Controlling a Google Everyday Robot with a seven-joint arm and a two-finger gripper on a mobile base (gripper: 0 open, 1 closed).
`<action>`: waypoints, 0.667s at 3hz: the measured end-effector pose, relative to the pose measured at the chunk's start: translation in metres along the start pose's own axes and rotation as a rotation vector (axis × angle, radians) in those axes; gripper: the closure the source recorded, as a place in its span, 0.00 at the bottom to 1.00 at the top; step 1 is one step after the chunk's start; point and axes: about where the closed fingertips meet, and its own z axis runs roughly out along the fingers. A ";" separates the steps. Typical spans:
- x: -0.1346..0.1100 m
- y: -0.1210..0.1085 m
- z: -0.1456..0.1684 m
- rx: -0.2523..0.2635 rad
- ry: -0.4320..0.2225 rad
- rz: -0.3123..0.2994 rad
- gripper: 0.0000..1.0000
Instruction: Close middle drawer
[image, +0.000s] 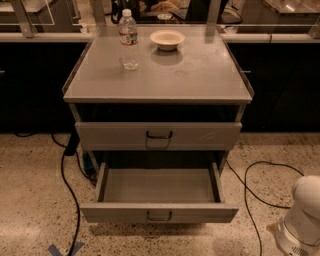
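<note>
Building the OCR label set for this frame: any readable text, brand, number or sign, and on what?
No text can be read.
Water bottle label: printed, too blurred to read.
Middle drawer, pulled open: no text on front or tray.
Top drawer, bowl: no markings.
Gripper, low at the right, beside the open drawer: no markings visible.
</note>
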 end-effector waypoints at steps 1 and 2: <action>-0.005 0.010 0.021 -0.040 0.022 -0.034 0.00; -0.014 0.020 0.041 -0.081 0.054 -0.078 0.00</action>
